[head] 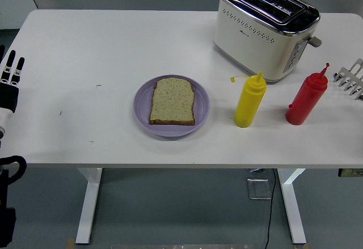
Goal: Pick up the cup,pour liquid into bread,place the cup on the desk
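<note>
Left hand (11, 73): at the far left edge of the frame, level with the white bench (85, 50), fingers extended and relaxed, holding nothing. It is well apart from every item on the bench.

Round lilac plate (142, 107): near the middle of the bench, smooth and glossy, carrying a single slice of speckled wholemeal bread (172, 101) with a brown crust, lying flat, long axis running away from the robot.

No cup is visible. The nearest candidates for the pouring vessel are two soft plastic squeeze bottles, both upright. The yellow squeeze bottle (250, 100), with conical nozzle and a tethered cap hanging to its left, stands just right of the plate. The red squeeze bottle (307, 98), same shape, stands further right, apart from the yellow one.

Cream and chrome two-slot toaster (264, 30): behind the bottles, at the far right of the bench.

Right hand (351, 77): only pale metallic fingertips enter at the right edge, near the red bottle; whether they are spread or curled cannot be told.

Judgement: grasp not yet begun. The bottles lie to the left of the right hand and far to the right of the left hand, so the right hand is much the nearer. Their vertical long axis calls for a side-on wrap.
</note>
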Robot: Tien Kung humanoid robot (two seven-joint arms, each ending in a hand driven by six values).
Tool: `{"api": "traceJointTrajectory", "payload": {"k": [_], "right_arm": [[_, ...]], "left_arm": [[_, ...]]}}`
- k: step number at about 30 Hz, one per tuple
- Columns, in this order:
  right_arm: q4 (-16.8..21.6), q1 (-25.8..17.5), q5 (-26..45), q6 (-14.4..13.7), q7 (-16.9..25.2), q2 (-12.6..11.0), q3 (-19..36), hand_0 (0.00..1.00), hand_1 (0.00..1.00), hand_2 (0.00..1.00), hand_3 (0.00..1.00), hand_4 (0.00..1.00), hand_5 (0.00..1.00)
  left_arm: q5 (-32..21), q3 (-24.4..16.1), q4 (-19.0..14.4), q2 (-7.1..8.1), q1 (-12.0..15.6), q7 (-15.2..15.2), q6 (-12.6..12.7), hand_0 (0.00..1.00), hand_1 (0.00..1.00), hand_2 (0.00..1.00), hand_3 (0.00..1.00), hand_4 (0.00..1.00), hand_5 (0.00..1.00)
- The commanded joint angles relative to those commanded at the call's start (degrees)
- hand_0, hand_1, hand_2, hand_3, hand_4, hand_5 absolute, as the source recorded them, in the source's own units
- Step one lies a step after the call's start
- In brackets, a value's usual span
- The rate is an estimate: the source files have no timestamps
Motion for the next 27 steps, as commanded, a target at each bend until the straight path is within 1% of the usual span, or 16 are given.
{"api": "traceJointTrajectory", "payload": {"k": [1, 2, 5, 7, 8, 9, 14, 19, 21, 27], "right_arm": [[-0.1, 0.0, -0.7, 0.2, 0.2, -0.1, -0.2, 0.914, 0.841, 0.925, 0.948, 0.720, 0.175], [-0.2, 0.0, -2.2, 0.5, 0.4, -0.1, -0.3, 0.966, 0.914, 0.970, 0.998, 0.799, 0.123], [-0.8, -0.1, -8.6, 1.6, 1.4, -0.5, -1.4, 0.966, 0.914, 0.970, 0.998, 0.799, 0.123], [-1.1, -0.2, -10.2, 1.9, 1.7, -0.7, -1.8, 0.966, 0.914, 0.970, 0.998, 0.799, 0.123], [-1.2, -0.2, -10.3, 2.0, 2.0, -0.7, -2.2, 0.966, 0.914, 0.970, 0.998, 0.799, 0.123], [-1.4, -0.3, -10.3, 2.1, 2.3, -0.8, -2.7, 0.974, 0.920, 0.974, 0.998, 0.831, 0.121], [-2.2, -0.6, -9.7, 2.4, 2.6, -0.8, -5.7, 0.974, 0.920, 0.974, 0.998, 0.831, 0.121], [-1.7, -0.8, -8.9, 3.2, 2.3, -1.1, -7.9, 0.974, 0.921, 0.977, 0.998, 0.837, 0.122], [-1.5, -0.9, -8.8, 3.3, 2.2, -1.3, -8.5, 0.976, 0.922, 0.979, 0.998, 0.856, 0.131], [-0.9, -1.0, -8.3, 3.9, 1.8, -1.7, -9.4, 0.977, 0.923, 0.979, 0.998, 0.865, 0.140]], "left_arm": [[0.0, 0.0, 0.0, 0.00, 0.0, 0.0, 0.0, 0.786, 0.746, 0.754, 0.705, 0.514, 0.990], [0.0, 0.0, 0.0, 0.01, 0.0, 0.0, 0.0, 0.786, 0.746, 0.753, 0.705, 0.513, 0.987], [0.0, 0.0, 0.0, 0.02, -0.1, 0.0, 0.0, 0.786, 0.746, 0.753, 0.705, 0.513, 0.987], [0.0, 0.0, 0.0, 0.02, -0.1, 0.0, 0.0, 0.786, 0.746, 0.753, 0.705, 0.513, 0.987], [0.0, 0.0, 0.0, 0.03, -0.1, 0.0, 0.0, 0.786, 0.746, 0.753, 0.705, 0.513, 0.987], [0.0, 0.0, 0.0, 0.03, -0.1, 0.0, 0.0, 0.787, 0.747, 0.755, 0.706, 0.516, 0.990], [0.0, 0.0, 0.0, 0.01, -0.1, 0.0, 0.0, 0.787, 0.747, 0.755, 0.706, 0.516, 0.990], [0.1, 0.1, 0.0, -0.03, 0.0, 0.0, 0.0, 0.788, 0.748, 0.757, 0.708, 0.516, 0.990], [0.1, 0.2, 0.0, -0.04, 0.0, 0.0, 0.0, 0.788, 0.749, 0.757, 0.710, 0.517, 0.991], [0.1, 0.3, 0.0, -0.01, 0.1, 0.0, 0.0, 0.789, 0.748, 0.758, 0.709, 0.519, 0.995]]}}
